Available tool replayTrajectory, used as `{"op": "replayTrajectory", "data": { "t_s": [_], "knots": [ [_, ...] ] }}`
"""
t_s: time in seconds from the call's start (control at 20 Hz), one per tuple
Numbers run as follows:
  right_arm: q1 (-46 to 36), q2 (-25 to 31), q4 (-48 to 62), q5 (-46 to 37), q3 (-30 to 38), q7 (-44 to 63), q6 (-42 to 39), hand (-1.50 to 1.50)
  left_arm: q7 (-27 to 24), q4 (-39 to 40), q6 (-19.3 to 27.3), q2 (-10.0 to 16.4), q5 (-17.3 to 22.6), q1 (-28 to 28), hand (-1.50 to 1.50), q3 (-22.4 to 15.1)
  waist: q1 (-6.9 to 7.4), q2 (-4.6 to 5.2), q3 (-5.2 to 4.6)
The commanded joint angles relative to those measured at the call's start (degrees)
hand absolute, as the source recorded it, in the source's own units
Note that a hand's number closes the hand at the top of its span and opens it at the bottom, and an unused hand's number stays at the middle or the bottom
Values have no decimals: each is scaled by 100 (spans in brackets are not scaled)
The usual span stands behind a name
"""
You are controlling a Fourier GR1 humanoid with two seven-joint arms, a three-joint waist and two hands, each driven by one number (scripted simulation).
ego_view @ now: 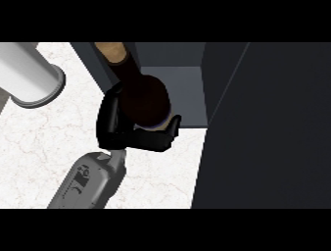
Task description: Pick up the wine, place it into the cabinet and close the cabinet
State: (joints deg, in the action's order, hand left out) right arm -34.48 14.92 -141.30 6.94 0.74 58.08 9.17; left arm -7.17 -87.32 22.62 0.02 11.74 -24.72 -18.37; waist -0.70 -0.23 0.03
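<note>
The wine (143, 95) lies in the left hand (136, 139), fingers curled round its base, at the cabinet (183, 90) mouth just ahead. Placing is underway, I judge; next it needs setting inside, release, then shutting the door (284, 122) leftward.

The dark glass wine bottle with a tan top (145, 93) tilts, neck pointing away, its lower body curled in the black left hand (136, 139), seemingly just inside the open dark grey cabinet (186, 90).
</note>
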Motion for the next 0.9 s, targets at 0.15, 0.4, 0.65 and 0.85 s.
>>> {"op": "replayTrajectory", "data": {
  "t_s": [0.15, 0.4, 0.65, 0.85],
  "knots": [
    [446, 26, -743, 679, 375, 251, -122, -150, 579, 434, 413, -2, 167, -861, 150, 320, -7, 12, 0],
    [418, 91, -497, 791, 510, 123, -278, -150, 472, 1096, 694, -1, 45, -1511, 150, 352, -21, 22, 0],
    [345, -24, -708, 582, 241, 294, -153, -150, 244, 1647, 818, -2, -403, -1812, 150, 226, -36, 14, -2],
    [247, -29, -575, 655, 360, 260, -138, -150, -63, 1859, 676, 0, -525, -1697, 150, 275, -4, 12, -3]
  ]
}}
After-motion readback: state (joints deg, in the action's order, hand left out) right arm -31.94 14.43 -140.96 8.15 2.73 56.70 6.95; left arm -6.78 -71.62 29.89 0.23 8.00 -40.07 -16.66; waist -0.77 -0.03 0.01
